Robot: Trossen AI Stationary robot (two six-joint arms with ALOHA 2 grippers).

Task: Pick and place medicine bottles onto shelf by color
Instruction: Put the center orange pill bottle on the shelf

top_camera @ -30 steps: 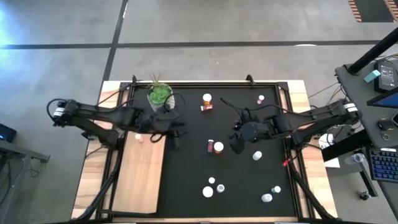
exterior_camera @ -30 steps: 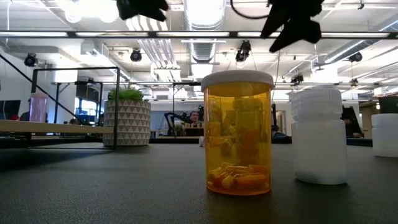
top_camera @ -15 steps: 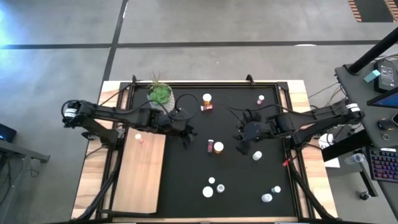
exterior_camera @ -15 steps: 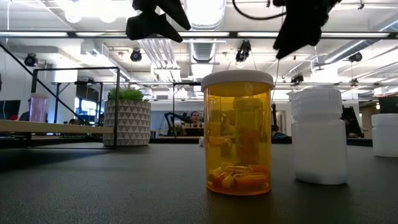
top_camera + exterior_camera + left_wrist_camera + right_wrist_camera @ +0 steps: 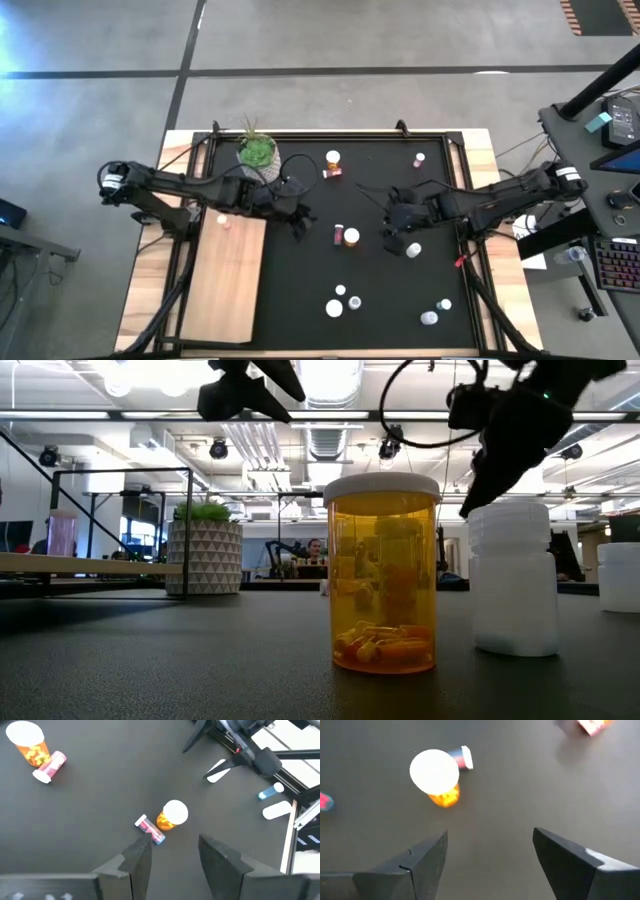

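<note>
place: robotics lab or open workshop, probably | ceiling: exposed ducts, track lights | floor: polished concrete | side desk: monitor, keyboard | background: seated person, blurred

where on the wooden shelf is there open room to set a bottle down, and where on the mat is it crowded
The shelf is bare except for one pink bottle at its far edge. The mat left of the bottom cluster is also open. It is crowded mid-mat, where both grippers flank the orange bottle.

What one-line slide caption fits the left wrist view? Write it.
Left gripper, empty, hovers over the black mat facing an upright orange bottle beside a toppled pink bottle.
</note>
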